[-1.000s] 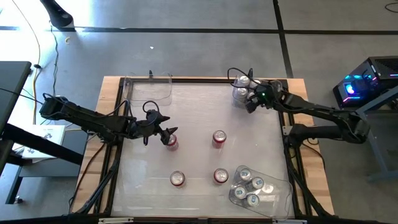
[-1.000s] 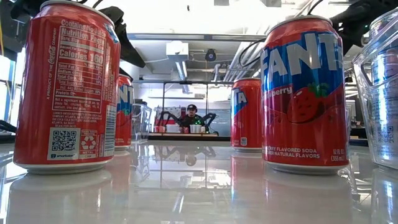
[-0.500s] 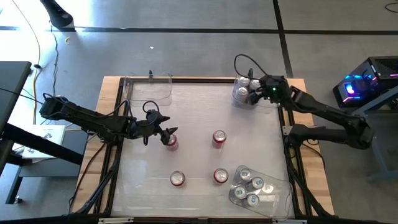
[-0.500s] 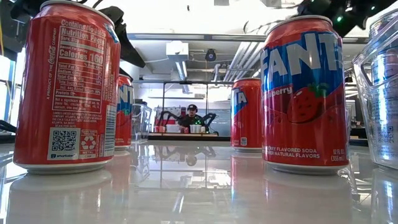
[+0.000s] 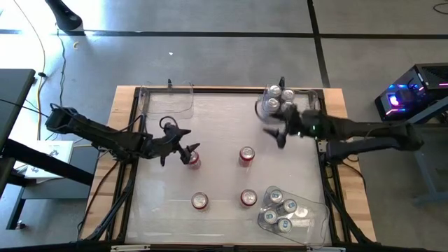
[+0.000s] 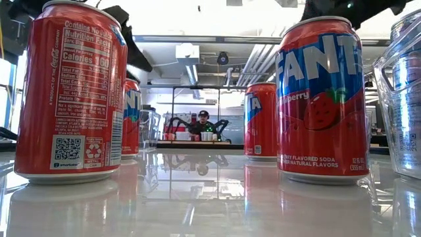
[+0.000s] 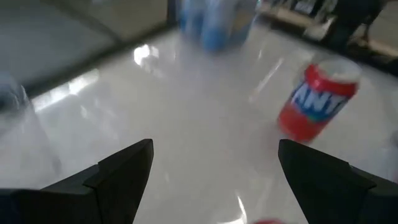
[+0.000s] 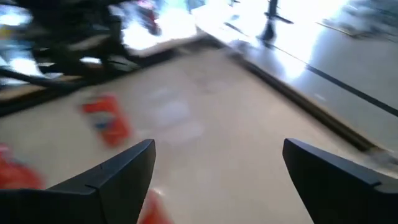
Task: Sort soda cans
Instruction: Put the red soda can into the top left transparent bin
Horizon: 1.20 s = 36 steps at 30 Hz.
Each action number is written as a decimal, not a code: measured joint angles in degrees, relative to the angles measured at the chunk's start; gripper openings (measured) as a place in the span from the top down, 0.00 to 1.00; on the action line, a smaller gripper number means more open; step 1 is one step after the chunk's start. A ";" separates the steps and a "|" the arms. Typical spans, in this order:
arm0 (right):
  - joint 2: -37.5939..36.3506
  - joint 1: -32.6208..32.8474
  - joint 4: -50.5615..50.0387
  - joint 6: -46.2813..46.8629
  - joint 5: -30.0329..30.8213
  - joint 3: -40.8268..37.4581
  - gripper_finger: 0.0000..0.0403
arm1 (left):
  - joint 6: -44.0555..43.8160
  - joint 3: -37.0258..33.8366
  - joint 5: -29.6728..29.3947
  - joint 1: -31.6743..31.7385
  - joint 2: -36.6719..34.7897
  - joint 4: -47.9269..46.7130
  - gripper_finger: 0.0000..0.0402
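Several red soda cans stand upright on the white table: one at mid-left (image 5: 193, 159), one in the middle (image 5: 246, 155), two nearer the front (image 5: 201, 201) (image 5: 248, 198). The low view shows them close up, two Fanta cans (image 6: 322, 99) foremost. My left gripper (image 5: 183, 150) (image 7: 214, 180) hovers open right beside the mid-left can, with nothing between its fingers. My right gripper (image 5: 271, 131) (image 8: 221, 180) is open and empty in the air, between the far right bin and the middle can.
A clear bin (image 5: 278, 98) with silver-topped cans sits at the far right corner. Another clear bin (image 5: 308, 213) with several cans lies at the near right. An empty clear bin (image 5: 168, 101) stands at the far left. A raised frame (image 5: 133, 140) borders the table.
My right gripper has left the far right bin, risen, and swung toward the table's middle and near side, turning as it went; it stays open. The cans have not moved.
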 joint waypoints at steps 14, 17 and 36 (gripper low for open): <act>3.37 22.69 30.31 -5.02 16.36 -11.03 0.14 | 39.32 0.06 7.69 -17.13 -0.07 40.67 0.15; 3.39 23.76 31.00 -4.97 17.94 -11.62 0.14 | 37.16 0.86 10.63 -17.99 -0.02 33.63 0.15; 3.40 23.91 30.45 -4.49 18.05 -11.62 0.14 | -13.20 1.84 0.33 -28.03 0.30 -19.43 0.15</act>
